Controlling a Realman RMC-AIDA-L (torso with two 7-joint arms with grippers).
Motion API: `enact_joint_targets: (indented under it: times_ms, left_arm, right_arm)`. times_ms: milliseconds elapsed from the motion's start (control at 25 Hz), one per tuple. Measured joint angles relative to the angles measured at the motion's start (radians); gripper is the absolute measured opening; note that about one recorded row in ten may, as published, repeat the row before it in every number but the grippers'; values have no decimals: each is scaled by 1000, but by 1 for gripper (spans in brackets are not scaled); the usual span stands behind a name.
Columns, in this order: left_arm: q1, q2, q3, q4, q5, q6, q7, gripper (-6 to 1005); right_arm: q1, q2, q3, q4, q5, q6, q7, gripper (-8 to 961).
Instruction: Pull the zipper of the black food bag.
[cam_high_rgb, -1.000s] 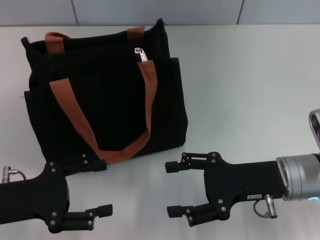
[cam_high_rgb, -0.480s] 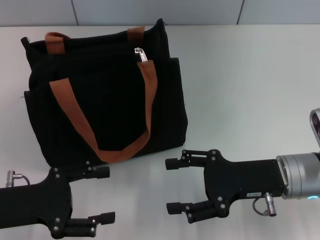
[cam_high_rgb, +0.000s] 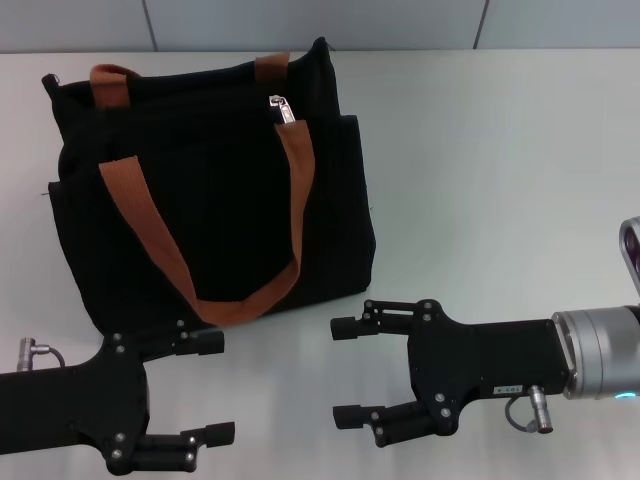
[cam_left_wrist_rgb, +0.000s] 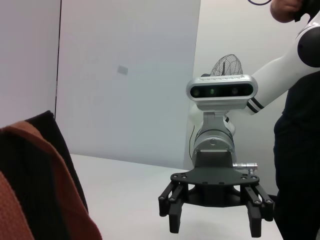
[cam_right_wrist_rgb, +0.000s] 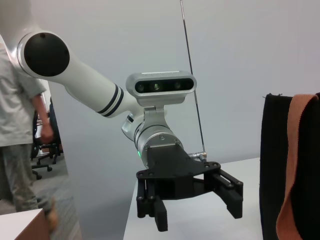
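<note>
White table (cam_high_rgb: 480, 150), pale grey wall (cam_high_rgb: 300, 22)

No legible text; small white label on right claw (cam_high_rgb: 346, 371) body, unreadable.

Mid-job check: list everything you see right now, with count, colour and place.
black food bag: one, black, on the table's left half, close to the left arm.
strap handles: two, orange-brown, one draped down the bag's front, one at its top edge.
zipper: one, silver, at the bag's top edge, toward its right end.
table: one, white, under everything.
left end effector: one, black, open, near the table's front edge below the bag.
right end effector: one, black, open, front centre, right of the bag.
</note>
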Motion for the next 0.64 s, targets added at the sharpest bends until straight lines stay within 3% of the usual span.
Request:
enact_joint_targets:
  times_ms: [640]
  left_arm:
    - [-1, -3, 0, -2, 0, 0, 9, 832]
  right_arm:
    - [0, 1, 2, 5, 13, 0, -9, 835]
